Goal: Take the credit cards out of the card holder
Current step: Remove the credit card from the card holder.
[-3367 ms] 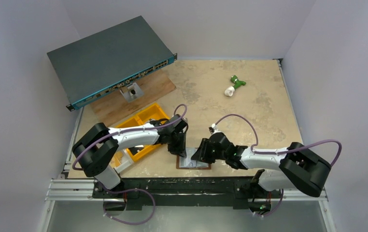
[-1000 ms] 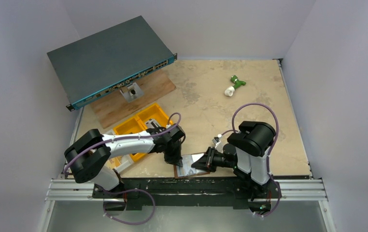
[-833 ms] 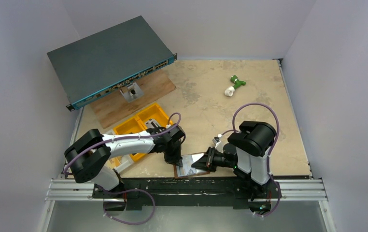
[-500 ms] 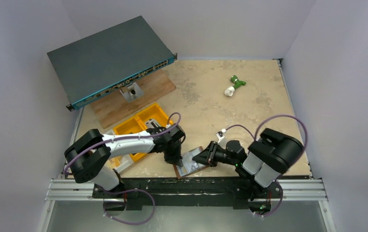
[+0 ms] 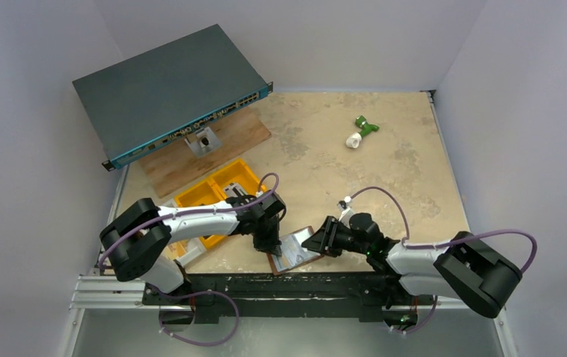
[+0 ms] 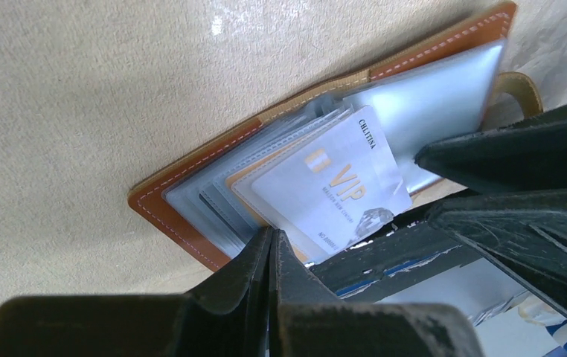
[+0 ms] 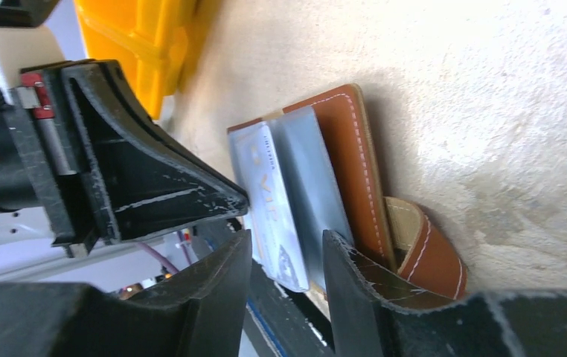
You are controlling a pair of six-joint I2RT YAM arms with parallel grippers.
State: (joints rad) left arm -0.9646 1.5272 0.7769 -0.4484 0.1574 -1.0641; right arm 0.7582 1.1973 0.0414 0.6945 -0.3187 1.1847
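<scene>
The brown card holder point(image 5: 292, 255) lies open at the table's near edge, its clear sleeves fanned out. A pale credit card point(image 6: 325, 186) printed VIP sticks partly out of a sleeve. My left gripper point(image 6: 271, 236) is shut, tips pressed on the sleeves at the card holder's point(image 6: 167, 213) near side. My right gripper point(image 7: 286, 254) is open, jaws either side of the credit card's point(image 7: 266, 201) free end with gaps on both sides. The card holder's snap tab point(image 7: 423, 245) curls beside the right finger. Other cards are hidden in the sleeves.
A yellow bin point(image 5: 217, 190) sits just behind the left arm. Farther back a network switch point(image 5: 169, 89) rests on a wooden board point(image 5: 217, 149). A green and white object point(image 5: 361, 132) lies at the far right. The black frame rail point(image 5: 288, 281) runs below the table edge.
The right arm dropped from upright to a low reach from the right, and its jaws opened around the card. The card holder turned slightly. The left gripper moved slightly toward the near edge.
</scene>
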